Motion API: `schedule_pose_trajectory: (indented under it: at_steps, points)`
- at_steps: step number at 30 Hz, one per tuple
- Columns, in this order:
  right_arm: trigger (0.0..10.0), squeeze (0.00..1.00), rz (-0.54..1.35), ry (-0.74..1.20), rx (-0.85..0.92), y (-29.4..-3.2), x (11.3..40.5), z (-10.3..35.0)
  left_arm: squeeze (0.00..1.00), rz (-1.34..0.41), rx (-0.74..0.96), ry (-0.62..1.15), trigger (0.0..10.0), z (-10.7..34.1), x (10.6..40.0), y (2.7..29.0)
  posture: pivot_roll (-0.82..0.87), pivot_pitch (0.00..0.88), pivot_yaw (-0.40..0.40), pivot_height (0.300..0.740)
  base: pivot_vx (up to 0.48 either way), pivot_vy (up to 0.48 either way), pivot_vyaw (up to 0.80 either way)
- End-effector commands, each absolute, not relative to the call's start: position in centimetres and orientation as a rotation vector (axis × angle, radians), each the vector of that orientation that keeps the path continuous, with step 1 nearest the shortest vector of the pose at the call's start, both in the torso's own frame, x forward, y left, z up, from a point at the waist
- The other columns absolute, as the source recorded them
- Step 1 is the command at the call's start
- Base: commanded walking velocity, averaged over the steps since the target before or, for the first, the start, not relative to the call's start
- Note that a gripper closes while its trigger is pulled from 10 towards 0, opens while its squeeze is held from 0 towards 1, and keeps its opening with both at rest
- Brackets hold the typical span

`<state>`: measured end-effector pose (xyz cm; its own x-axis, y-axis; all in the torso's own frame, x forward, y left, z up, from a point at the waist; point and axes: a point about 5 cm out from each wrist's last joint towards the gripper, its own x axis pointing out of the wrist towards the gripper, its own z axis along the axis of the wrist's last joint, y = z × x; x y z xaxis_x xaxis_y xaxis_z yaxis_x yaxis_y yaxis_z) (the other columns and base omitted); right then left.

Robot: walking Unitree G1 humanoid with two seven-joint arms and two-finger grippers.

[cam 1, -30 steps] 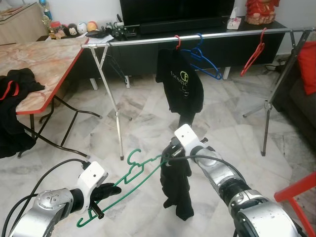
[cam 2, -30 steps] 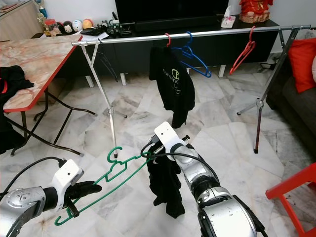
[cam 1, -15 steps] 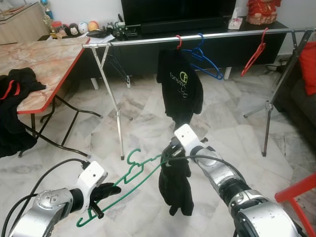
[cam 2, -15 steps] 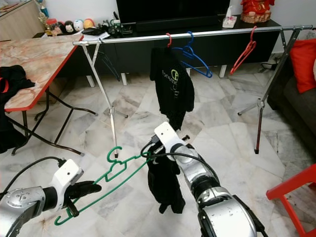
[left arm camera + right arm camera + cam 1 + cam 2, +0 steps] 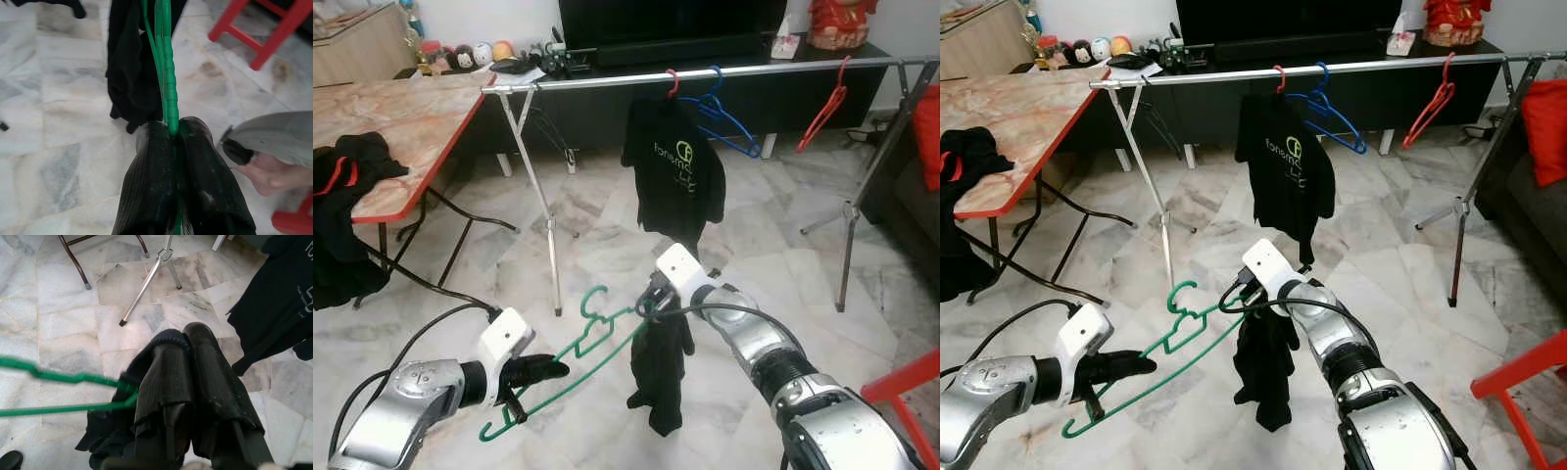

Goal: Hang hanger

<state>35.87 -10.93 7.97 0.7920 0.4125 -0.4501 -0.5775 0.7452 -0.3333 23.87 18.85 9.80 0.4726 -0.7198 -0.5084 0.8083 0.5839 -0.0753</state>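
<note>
We hold the green hanger [image 5: 570, 364] between our two arms, low over the marble floor [image 5: 607, 235]: the left gripper [image 5: 540, 370] is clamped on its lower end, as the left wrist view shows with both fingers [image 5: 151, 186] pressed against the green bar, while the right gripper [image 5: 653, 305] is closed on a black garment [image 5: 658, 377] at the hanger's far end, the cloth dangling below it. The hanger's long axis runs slantwise from the left gripper up and across to the right gripper, with its hook [image 5: 594, 297] standing up near the middle. The silver clothes rail [image 5: 705, 73] lies ahead and above both grippers, well apart from them, and we judge the coming move to be working the black garment onto the hanger; the right arm sits nearer the rail. On the rail already hang a black T-shirt [image 5: 677, 176] on a red hanger, a blue hanger [image 5: 729, 122] and another red hanger [image 5: 822, 108]. A red-edged bench [image 5: 401, 127] with dark clothes [image 5: 347, 171] stands at our left, and a black TV cabinet [image 5: 705, 98] behind the rail.
</note>
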Motion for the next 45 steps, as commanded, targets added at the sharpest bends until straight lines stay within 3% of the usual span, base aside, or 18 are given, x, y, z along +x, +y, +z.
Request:
schedule_pose_trajectory:
  at_steps: [1, 12, 15, 28, 33, 45]
  points:
    - [10.0, 0.0, 0.572, 0.326, -0.476, -10.1, 36.3, 9.0, 0.0, -0.985, 0.182, 0.531, 10.0, 10.3, 23.6, 18.9, -0.04, 0.0, 0.08, 0.74, 0.0, 0.0, 0.0]
    - [10.0, 0.0, 0.57, 0.327, -0.478, -10.2, 36.3, 9.2, 0.0, -1.026, 0.187, 0.545, 10.0, 10.6, 23.2, 18.9, -0.04, 0.0, 0.08, 0.74, 0.0, 0.0, 0.0]
    - [10.0, 0.0, 0.577, 0.299, -0.479, -10.1, 36.5, 10.1, 0.0, -0.889, 0.264, 0.517, 10.0, 9.9, 24.7, 19.4, -0.05, 0.0, 0.082, 0.74, 0.0, 0.0, 0.0]
    - [10.0, 0.0, 0.665, 0.282, -0.489, -9.5, 36.0, 11.1, 0.0, -0.908, 0.216, 0.507, 10.0, 9.8, 24.8, 19.0, -0.06, 0.0, 0.081, 0.74, 0.0, 0.0, 0.0]
    - [10.0, 0.0, 0.683, 0.298, -0.467, -9.3, 35.5, 11.4, 0.0, -0.814, 0.31, 0.494, 10.0, 9.6, 26.1, 19.6, -0.06, 0.0, 0.083, 0.74, 0.0, 0.0, 0.0]
    - [10.0, 0.0, 0.706, 0.283, -0.465, -8.8, 34.5, 12.8, 0.0, -0.765, 0.327, 0.483, 10.0, 9.6, 26.9, 19.5, -0.06, 0.0, 0.085, 0.74, 0.0, 0.0, 0.0]
